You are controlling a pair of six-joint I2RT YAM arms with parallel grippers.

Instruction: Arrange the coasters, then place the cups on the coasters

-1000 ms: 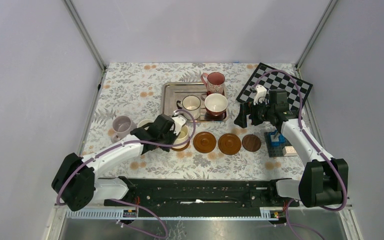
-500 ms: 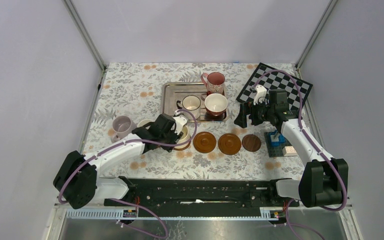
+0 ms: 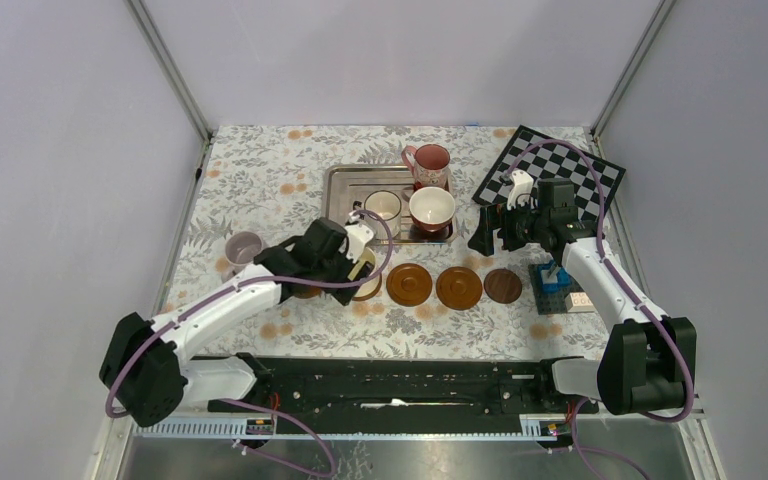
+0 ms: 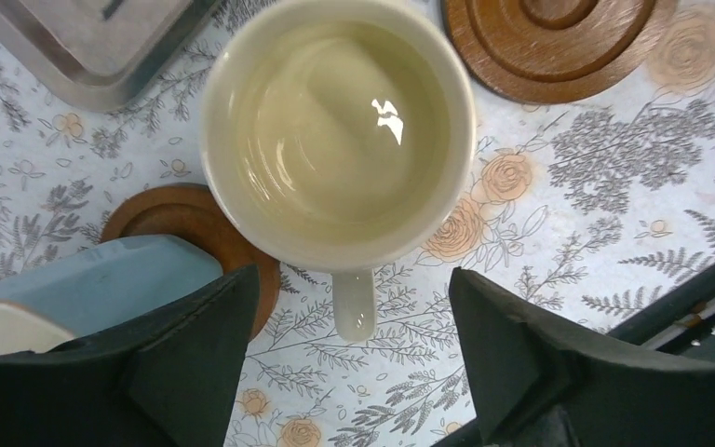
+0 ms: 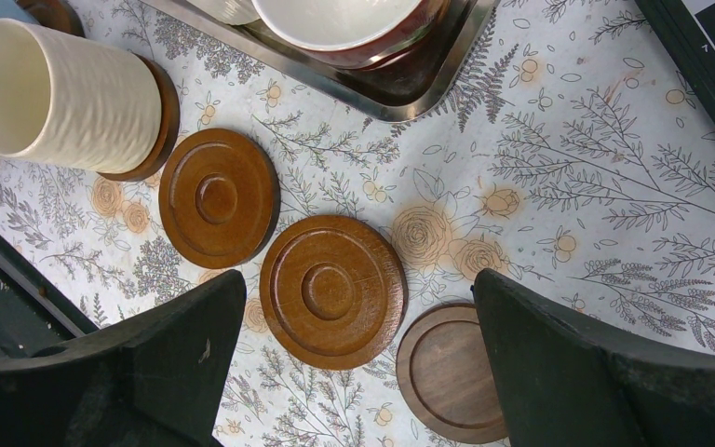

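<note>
top view: we see the left end effector [image 3: 353,262] over the cream cup [image 3: 366,270] in the coaster row [image 3: 457,287]. the right end effector [image 3: 487,232] hangs near the row's right end.
left wrist: jaws wide, either side of the cup's handle [image 4: 354,303], not touching it.
right wrist: jaws wide, empty, above three bare coasters [image 5: 332,291]. the cream cup stands on its own coaster [image 5: 161,116].

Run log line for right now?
left claw: open over cream cup on coaster | right claw: open above three bare coasters
</note>
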